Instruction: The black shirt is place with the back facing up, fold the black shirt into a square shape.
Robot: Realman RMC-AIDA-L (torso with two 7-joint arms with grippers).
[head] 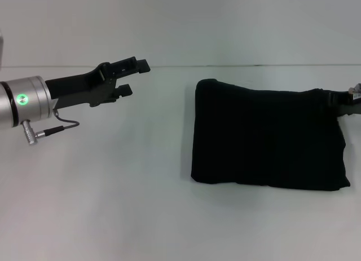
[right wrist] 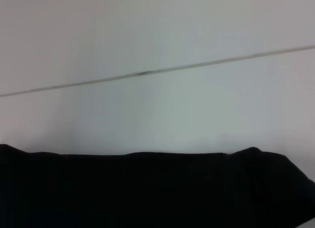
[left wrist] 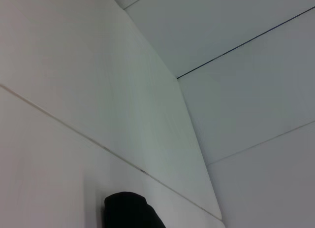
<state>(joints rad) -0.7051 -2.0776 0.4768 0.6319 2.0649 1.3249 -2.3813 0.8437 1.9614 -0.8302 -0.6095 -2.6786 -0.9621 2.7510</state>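
Table (head: 113,204), white, smooth and matte, fills most of the head view; a plain pale wall (head: 180,24) rises behind its far edge. Black shirt (head: 268,138) lies flat on the table's right half, folded into a rough rectangle, soft fabric with faint ripples, far-left corner rounded, no lettering showing. In the right wrist view the shirt (right wrist: 147,191) is a dark band with a wavy folded edge against the white surface. The left wrist view catches only a rounded black shape at its edge, unclear what it is.

Left gripper (head: 134,76), black angular plastic on a silver metal wrist with a green light, hangs over the table's left side, well apart from the shirt, fingers spread with nothing between them.

Right gripper (head: 351,100) barely shows at the right edge, touching the shirt's far-right corner; can't tell its finger state.
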